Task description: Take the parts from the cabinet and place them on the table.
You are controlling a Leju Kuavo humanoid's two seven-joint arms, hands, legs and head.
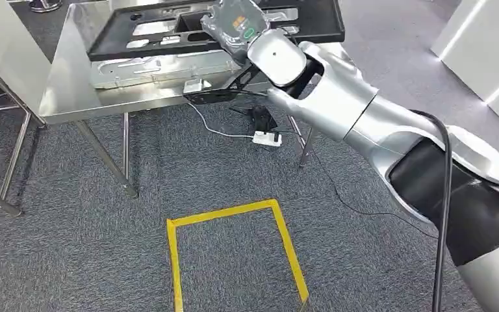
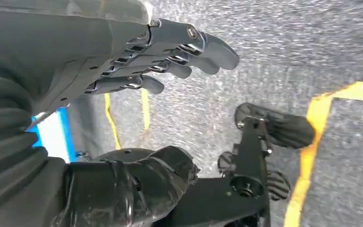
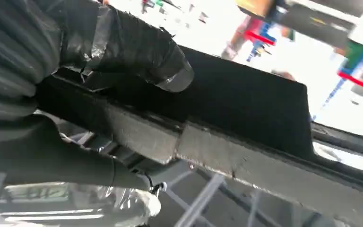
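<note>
Over the shiny steel tabletop (image 1: 71, 97), your right robot hand (image 1: 237, 26) grips the flat black cut-out frame part (image 1: 143, 36) by its near edge, keeping it level for setting down. Your left robot hand (image 2: 137, 61) hangs empty over the carpet, fingers loosely extended.

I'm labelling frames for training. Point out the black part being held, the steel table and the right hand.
black part (image 1: 143, 39): head view, on its flat frame left of the hand.
steel table (image 1: 71, 97): head view, on the bare tabletop near the front edge.
right hand (image 1: 237, 26): head view, on the back of the hand.
</note>
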